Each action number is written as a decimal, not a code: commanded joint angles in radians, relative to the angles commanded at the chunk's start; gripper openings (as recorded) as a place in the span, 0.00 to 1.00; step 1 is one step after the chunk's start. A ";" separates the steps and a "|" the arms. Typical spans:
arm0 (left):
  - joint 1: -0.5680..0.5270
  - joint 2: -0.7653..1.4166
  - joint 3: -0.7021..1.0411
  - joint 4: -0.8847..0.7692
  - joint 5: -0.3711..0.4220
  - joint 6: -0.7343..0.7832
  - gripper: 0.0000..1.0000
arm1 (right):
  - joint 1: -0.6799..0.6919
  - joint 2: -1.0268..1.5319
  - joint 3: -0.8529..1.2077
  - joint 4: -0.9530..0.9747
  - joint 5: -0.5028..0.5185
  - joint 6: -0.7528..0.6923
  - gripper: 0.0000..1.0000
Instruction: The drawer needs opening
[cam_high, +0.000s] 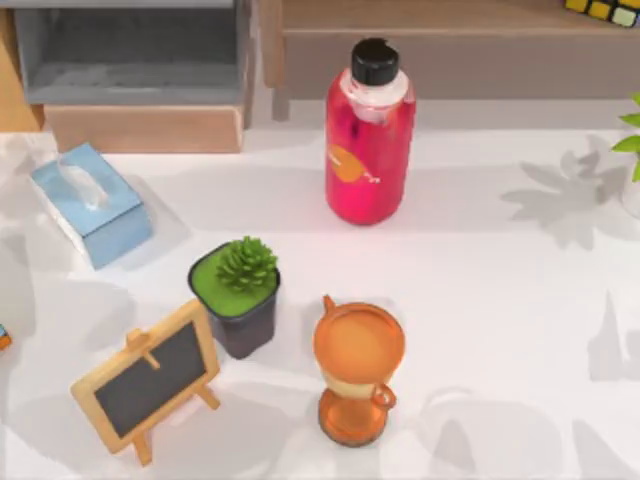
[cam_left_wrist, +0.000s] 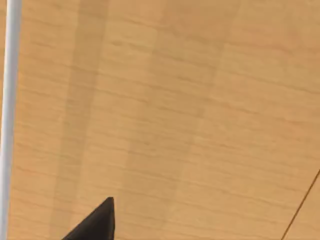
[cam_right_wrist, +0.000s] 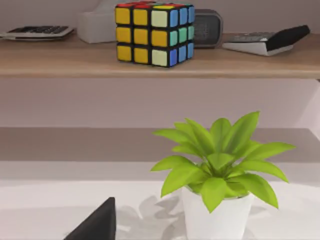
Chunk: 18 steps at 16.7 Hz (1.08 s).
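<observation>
The drawer (cam_high: 140, 75) is seen at the far left of the worktop (cam_high: 480, 300), pulled out: a grey tray with a pale wooden front. Its long axis runs left to right, and its front faces the near edge. Neither hand's finger state can be told.

A red bottle (cam_high: 368, 140) stands near the bench's back; tissue box (cam_high: 90, 203), succulent pot (cam_high: 238, 295), chalkboard easel (cam_high: 150, 378) and orange trophy cup sit nearer.
</observation>
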<state>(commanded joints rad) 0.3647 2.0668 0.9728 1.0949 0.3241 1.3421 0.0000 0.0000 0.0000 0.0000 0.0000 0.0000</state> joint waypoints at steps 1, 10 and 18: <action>0.017 0.052 0.030 0.019 0.033 0.065 1.00 | 0.000 0.000 0.000 0.000 0.000 0.000 1.00; 0.054 0.214 0.127 0.080 0.141 0.242 1.00 | 0.000 0.000 0.000 0.000 0.000 0.000 1.00; 0.030 0.264 0.233 0.024 0.118 0.242 1.00 | 0.000 0.000 0.000 0.000 0.000 0.000 1.00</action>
<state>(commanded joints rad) 0.3951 2.3303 1.2062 1.1190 0.4419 1.5838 0.0000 0.0000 0.0000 0.0000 0.0000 0.0000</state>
